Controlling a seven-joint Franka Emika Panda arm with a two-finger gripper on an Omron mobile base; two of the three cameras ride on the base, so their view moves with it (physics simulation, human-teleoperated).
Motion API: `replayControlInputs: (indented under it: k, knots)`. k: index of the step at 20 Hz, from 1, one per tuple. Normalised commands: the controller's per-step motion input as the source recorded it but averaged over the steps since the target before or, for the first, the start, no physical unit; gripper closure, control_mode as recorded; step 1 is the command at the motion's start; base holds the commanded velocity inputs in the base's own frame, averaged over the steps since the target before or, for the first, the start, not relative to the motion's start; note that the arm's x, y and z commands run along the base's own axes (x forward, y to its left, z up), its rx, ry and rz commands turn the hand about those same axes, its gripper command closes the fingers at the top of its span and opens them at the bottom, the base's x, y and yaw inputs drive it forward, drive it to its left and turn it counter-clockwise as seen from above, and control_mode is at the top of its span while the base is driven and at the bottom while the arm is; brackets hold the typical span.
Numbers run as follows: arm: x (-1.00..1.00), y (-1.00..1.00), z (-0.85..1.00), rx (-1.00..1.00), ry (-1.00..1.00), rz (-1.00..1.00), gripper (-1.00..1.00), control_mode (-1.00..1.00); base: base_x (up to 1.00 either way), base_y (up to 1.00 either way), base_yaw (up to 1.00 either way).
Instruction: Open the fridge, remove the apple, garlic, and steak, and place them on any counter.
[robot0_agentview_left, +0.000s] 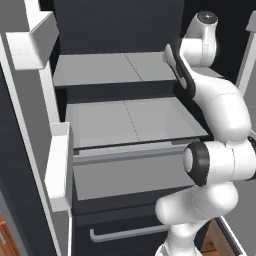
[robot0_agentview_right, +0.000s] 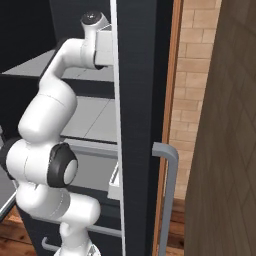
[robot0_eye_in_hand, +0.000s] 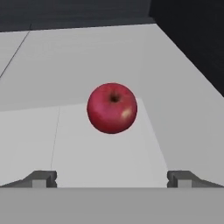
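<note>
One apple (robot0_eye_in_hand: 112, 108) sat on a grey fridge shelf (robot0_eye_in_hand: 175, 87) near its right side wall, ahead of the wide-open gripper (robot0_eye_in_hand: 112, 178); being round, it risked rolling away if one fingertip nudged it first.

glossy red apple (robot0_eye_in_hand: 112, 108), pale grey shelf (robot0_eye_in_hand: 109, 57), black fridge (robot0_agentview_right: 142, 100)

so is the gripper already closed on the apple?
No. In the hand view the gripper stands wide open, and the apple sits on the grey fridge shelf ahead of its fingertips, untouched.
</note>
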Motion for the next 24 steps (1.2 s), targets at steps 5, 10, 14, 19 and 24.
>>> replayControlInputs:
  k: [5,10,14,19,24]
  knots:
    - [0.34,-0.03,-0.07,0.0,0.0,0.0,-1.0,-1.0,0.0,0.0,0.0]
    - [0.34,-0.04,-0.11,0.0,0.0,0.0,-1.0,-1.0,0.0,0.0,0.0]
    - [0.35,-0.06,-0.14,0.0,0.0,0.0,-1.0,-1.0,0.0,0.0,0.0]
    - [0.33,-0.08,-0.11,0.0,0.0,0.0,-1.0,-1.0,0.0,0.0,0.0]
    - [0.2,-0.04,-0.05,0.0,0.0,0.0,-1.0,-1.0,0.0,0.0,0.0]
